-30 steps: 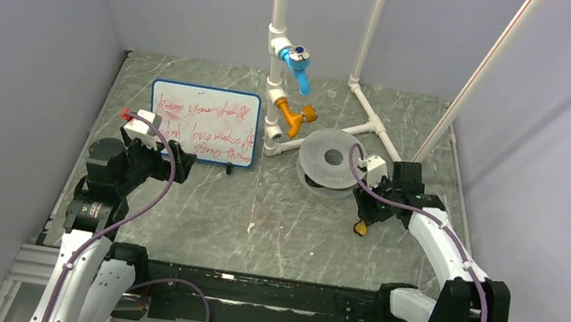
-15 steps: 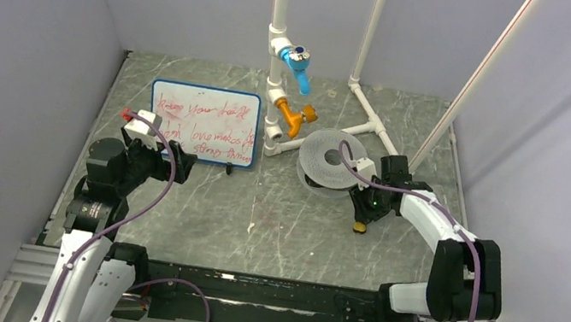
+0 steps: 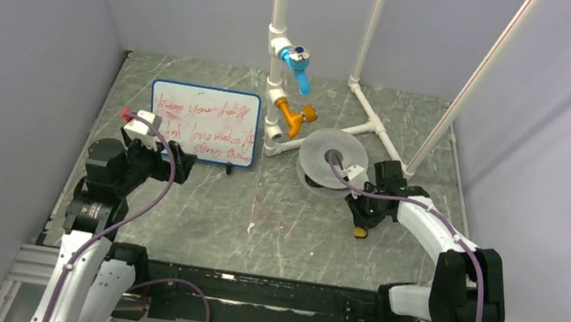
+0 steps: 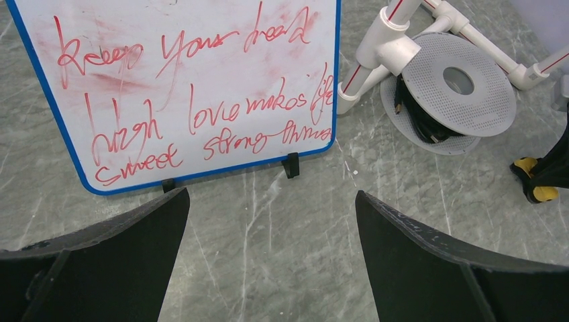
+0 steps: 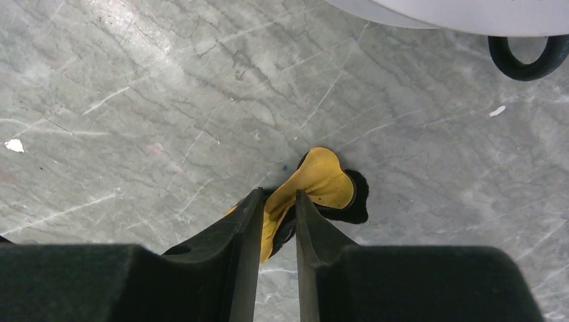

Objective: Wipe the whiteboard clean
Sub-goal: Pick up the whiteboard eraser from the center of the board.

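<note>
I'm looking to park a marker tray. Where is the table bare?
Barest: the middle of the table, bordered by the whiteboard, the left gripper and the yellow eraser in the right gripper. Crowded: back right, where the pipes and perforated disc sit.

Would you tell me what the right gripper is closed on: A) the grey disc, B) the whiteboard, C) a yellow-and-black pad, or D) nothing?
C: the wrist view shows the right gripper with its fingers nearly together, pinching the yellow-and-black pad.
</note>
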`<state>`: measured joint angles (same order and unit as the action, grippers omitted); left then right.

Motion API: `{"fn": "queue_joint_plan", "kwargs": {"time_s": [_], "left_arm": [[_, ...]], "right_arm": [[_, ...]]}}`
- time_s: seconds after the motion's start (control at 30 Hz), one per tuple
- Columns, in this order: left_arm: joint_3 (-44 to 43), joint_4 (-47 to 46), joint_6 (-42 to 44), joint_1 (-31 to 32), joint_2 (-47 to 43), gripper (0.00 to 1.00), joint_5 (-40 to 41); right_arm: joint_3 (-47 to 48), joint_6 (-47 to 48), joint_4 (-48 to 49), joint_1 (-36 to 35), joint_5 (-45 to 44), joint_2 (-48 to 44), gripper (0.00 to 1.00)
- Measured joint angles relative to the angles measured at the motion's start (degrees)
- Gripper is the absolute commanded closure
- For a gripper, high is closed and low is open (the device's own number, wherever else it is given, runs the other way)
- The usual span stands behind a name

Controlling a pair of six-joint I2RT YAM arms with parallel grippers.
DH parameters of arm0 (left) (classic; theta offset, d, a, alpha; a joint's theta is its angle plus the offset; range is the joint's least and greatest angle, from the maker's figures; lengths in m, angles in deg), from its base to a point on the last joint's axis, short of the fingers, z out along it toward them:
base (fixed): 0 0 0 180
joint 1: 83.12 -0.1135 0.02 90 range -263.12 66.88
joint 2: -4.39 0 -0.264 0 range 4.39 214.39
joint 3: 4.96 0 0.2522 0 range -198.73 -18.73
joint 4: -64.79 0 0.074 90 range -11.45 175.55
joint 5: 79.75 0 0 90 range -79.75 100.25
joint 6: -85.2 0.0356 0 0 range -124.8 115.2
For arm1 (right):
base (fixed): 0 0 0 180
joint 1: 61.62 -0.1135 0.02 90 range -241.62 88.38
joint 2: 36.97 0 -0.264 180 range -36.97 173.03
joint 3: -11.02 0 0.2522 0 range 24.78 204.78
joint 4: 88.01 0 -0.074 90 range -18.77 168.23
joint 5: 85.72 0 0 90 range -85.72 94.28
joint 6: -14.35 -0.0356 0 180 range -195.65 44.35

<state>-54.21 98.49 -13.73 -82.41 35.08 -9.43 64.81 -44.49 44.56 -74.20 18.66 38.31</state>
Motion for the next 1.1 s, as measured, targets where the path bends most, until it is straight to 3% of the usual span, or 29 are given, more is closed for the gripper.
{"fn": "queue_joint_plan", "kwargs": {"time_s": [0.13, 0.23, 0.3, 0.47, 0.7, 0.83, 0.93, 1.1], "left_arm": [[0.0, 0.0, 0.0, -0.2, 0.0, 0.01, 0.0], [0.0, 0.0, 0.0, -0.2, 0.0, 0.01, 0.0], [0.0, 0.0, 0.0, -0.2, 0.0, 0.01, 0.0], [0.0, 0.0, 0.0, -0.2, -0.2, 0.01, 0.0], [0.0, 0.0, 0.0, -0.2, -0.6, 0.01, 0.0], [0.0, 0.0, 0.0, -0.2, -0.5, 0.01, -0.1], [0.0, 0.0, 0.0, -0.2, -0.4, 0.01, -0.4], [0.0, 0.0, 0.0, -0.2, -0.4, 0.01, -0.6]], "right_arm": [[-0.3, -0.5, -0.2, 0.0, -1.6, -0.3, 0.59], [-0.6, -1.4, -0.2, -0.2, -3.7, -0.3, 0.57], [-0.6, -1.7, -0.1, -0.5, -4.8, -0.2, 0.61], [-0.6, -2.2, 1.1, -1.9, -8.0, 1.1, 0.82], [-1.5, -1.1, 1.3, -3.5, -9.2, -1.4, 0.94], [-3.3, 2.1, 0.3, -6.5, -6.8, -6.9, 0.94], [-4.0, 5.4, 0.4, -11.1, -5.7, -10.3, 0.9], [-4.1, 9.3, 1.3, -16.5, -6.0, -8.8, 0.66]]}}
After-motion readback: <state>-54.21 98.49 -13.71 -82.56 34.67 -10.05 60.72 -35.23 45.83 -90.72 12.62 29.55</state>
